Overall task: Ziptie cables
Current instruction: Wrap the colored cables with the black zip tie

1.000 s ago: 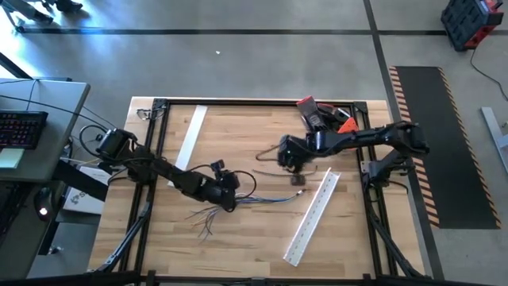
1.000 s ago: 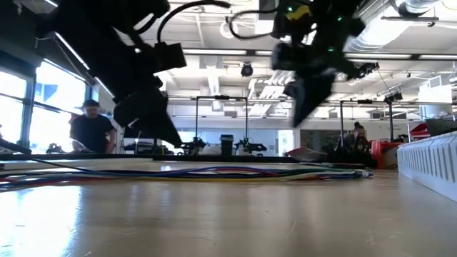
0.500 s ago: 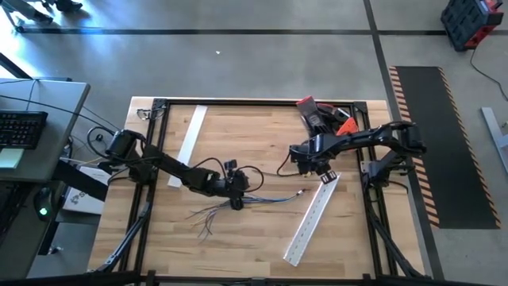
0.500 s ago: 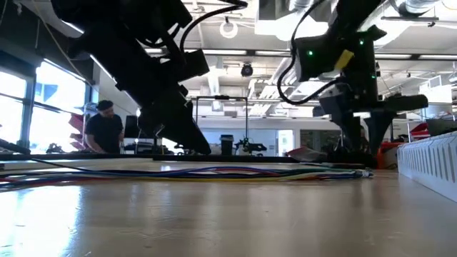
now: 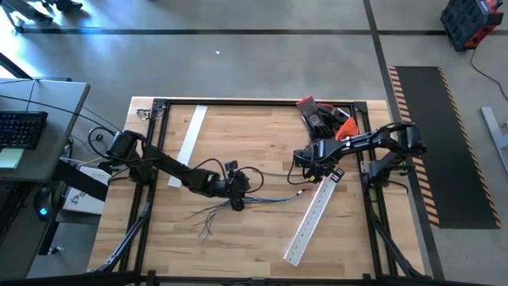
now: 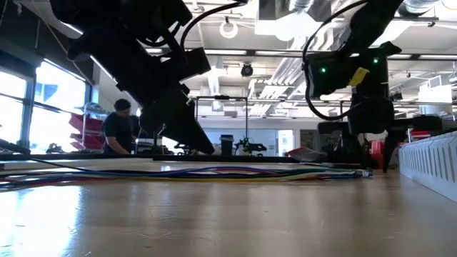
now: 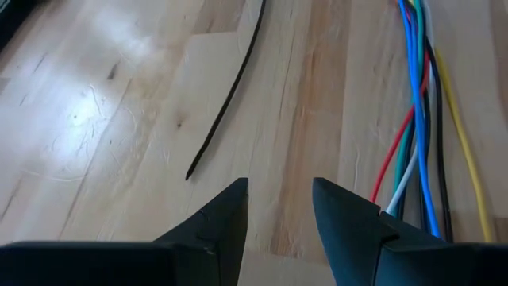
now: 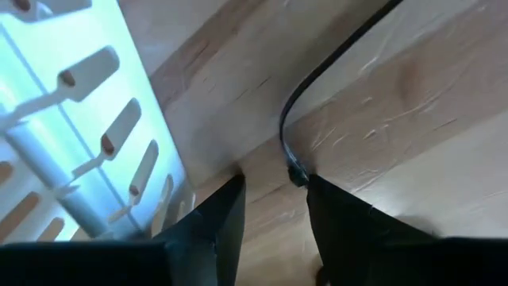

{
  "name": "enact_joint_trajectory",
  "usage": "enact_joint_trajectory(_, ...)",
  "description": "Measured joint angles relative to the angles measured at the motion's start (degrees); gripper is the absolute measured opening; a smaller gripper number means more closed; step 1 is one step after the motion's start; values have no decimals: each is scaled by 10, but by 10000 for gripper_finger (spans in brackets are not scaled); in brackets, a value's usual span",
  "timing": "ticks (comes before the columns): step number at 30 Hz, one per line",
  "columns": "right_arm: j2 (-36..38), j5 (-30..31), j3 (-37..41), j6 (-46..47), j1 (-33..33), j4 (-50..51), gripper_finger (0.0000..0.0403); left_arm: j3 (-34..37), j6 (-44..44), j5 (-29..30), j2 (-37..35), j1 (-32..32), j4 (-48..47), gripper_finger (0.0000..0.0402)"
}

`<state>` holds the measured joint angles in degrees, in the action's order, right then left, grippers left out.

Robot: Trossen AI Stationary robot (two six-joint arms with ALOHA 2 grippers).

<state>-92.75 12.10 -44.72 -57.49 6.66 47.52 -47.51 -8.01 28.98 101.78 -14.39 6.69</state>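
Table [image 5: 254,238]: pale wood planks, smooth, faint sheen, fine scratches visible in left wrist view. Frame around table [image 5: 262,102]: dark metal bars, matt. Cables [image 7: 417,119]: glossy coloured plastic insulation. Zip tie [image 7: 230,87] beside cables: thin black plastic, matt. Channel strip [image 8: 87,135]: white opaque plastic, slotted. Gripper fingers [image 7: 226,214]: dark, matt.

- No legible text, label, brand or number in any view.
- Keyboard [image 5: 17,127] keys too small to read.
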Motion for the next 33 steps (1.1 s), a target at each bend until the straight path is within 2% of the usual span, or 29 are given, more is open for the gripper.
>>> enact_joint_trajectory(5, 1, -6, 14, 19, 0, -13, 102, 0, 1, 0, 0, 0, 7, 124)
enact_joint_trajectory(12, -3, -19, -10, 109, 1, -11, 8, 0, -3, 1, 1, 0, 23, 124)
enact_joint_trajectory(18, 4, -57, -53, 200, -1, -34, 1, 0, 22, -22, 5, 3, 90, 124)
enact_joint_trajectory(24, 10, -53, -95, 242, -32, -48, 0, -1, 69, -37, 43, 24, 198, 124)
enact_joint_trajectory(28, 7, -93, -97, 317, -48, -91, 0, -1, 86, -69, 68, 39, 233, 124)
enact_joint_trajectory(33, -6, -143, -82, 384, -50, -187, 36, -1, 83, -80, 72, 41, 233, 124)
